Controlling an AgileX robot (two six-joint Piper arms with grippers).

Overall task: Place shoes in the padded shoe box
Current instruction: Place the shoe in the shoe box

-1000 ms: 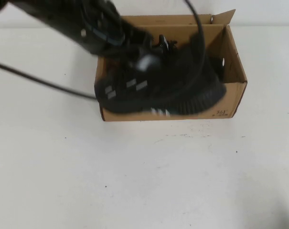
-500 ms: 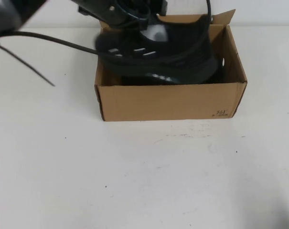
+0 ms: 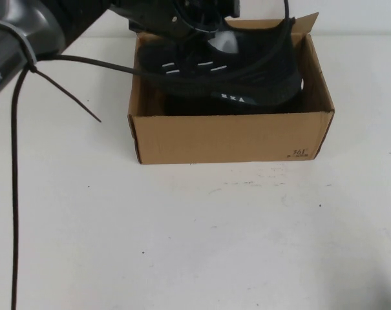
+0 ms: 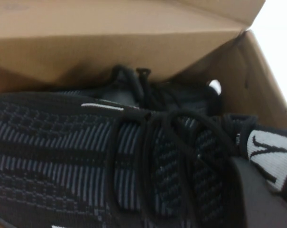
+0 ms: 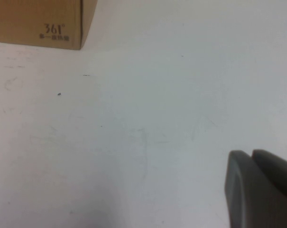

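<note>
The left pincer (image 3: pixel 205 16) hangs over the far side of the box (image 3: pixel 231 137), holding a shoe (image 3: pixel 224 74) tilted above the opening, partly inside. A second shoe (image 4: pixel 181 97) lies behind it against the far wall. The right pincer (image 5: pixel 259 187), fingers pressed together, sits low over the bare counter (image 3: pixel 195 239), well away from the box's marked corner

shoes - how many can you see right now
2: one shoe over the box, at the left gripper; another behind it inside. Right gripper sits over bare table.
</note>
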